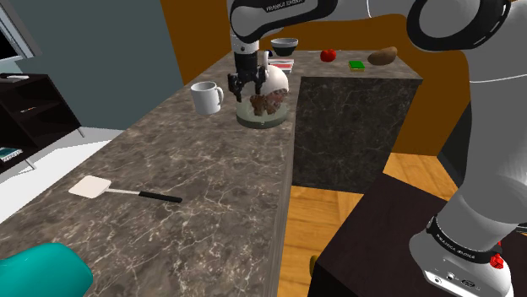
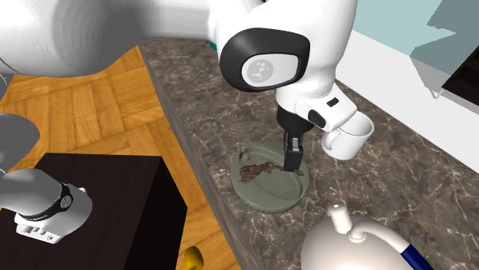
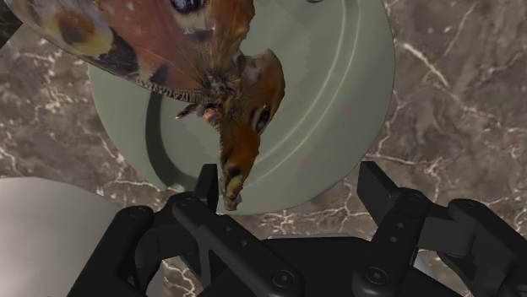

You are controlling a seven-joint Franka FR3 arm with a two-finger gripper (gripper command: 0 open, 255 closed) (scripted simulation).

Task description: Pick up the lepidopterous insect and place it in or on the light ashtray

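Wrist view: gripper [image 3: 289, 181] fingers stand apart, holding nothing; butterfly [image 3: 236, 93] lies on the pale green ashtray [image 3: 338, 84] just beyond one fingertip, likely light, thin, fragile, so pinch the body, not wings.

The ashtray [image 2: 269, 193] is flanked by a white mug [image 2: 347, 138] just beside it and a white lidded pot [image 2: 361, 242] near its other side. Open counter [image 1: 211, 194] extends toward the shoulder view's lower left, interrupted by a flat spatula [image 1: 89, 187].
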